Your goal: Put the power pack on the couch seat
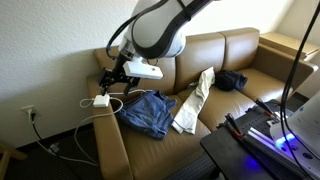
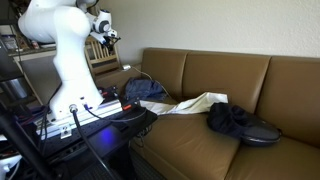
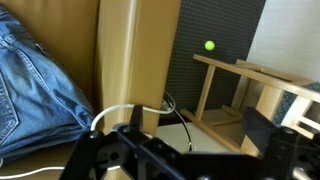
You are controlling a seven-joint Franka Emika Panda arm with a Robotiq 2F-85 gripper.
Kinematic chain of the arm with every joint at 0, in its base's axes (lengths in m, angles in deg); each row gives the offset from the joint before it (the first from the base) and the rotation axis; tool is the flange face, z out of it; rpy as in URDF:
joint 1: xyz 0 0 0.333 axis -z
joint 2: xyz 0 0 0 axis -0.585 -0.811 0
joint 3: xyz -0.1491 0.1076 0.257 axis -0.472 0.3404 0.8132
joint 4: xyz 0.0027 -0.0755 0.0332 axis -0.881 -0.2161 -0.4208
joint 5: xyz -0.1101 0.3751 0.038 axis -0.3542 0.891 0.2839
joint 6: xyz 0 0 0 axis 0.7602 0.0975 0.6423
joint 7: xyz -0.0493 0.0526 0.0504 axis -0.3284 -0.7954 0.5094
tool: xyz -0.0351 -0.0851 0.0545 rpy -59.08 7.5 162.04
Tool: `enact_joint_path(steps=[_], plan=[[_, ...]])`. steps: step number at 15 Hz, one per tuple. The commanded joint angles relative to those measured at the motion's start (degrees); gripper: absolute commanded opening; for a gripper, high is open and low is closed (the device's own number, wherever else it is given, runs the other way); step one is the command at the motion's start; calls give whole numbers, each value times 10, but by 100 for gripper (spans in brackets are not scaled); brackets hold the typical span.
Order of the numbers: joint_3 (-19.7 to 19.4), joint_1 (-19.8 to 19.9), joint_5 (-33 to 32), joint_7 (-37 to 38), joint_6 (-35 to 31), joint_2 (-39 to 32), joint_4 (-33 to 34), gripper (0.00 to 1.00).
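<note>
1. Nearest to me and well away from the gripper, a black table [image 1: 228, 152] stands in front of the couch with a blue light glowing on it.
2. Next comes the couch seat [image 1: 240, 102]. A pair of blue jeans [image 1: 148, 112] lies crumpled on it, below and just beside the gripper. A cream cloth [image 1: 195, 100] lies further along, and a dark bundle [image 1: 231, 80] further still.
3. The power pack [image 1: 101, 99] sits on top of the couch's padded arm [image 1: 112, 140], just under the gripper and not on the seat. Its thin white cord [image 3: 112, 112] trails off over the arm.
4. The gripper [image 1: 113, 80] hangs above the pack, its jaws spread wide with nothing between them.
5. Beyond the couch arm, past the gripper, the wrist view shows a light wooden chair [image 3: 235, 95] and a small green ball [image 3: 209, 45]. Low on the wall is an outlet [image 1: 30, 113].
</note>
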Motion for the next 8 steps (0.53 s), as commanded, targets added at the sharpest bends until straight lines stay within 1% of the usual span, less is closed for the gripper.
enact_joint_path(steps=[1,3,4,6,8], plan=[[-32,-32,-20,42,-12,-61,25,100],[-44,-55,-10,71,-74,-106,48,100],[-38,-57,-1,74,-97,-129,63,100],[-61,-87,1,102,-160,-170,89,100],[-94,-119,11,128,-220,-213,124,100]])
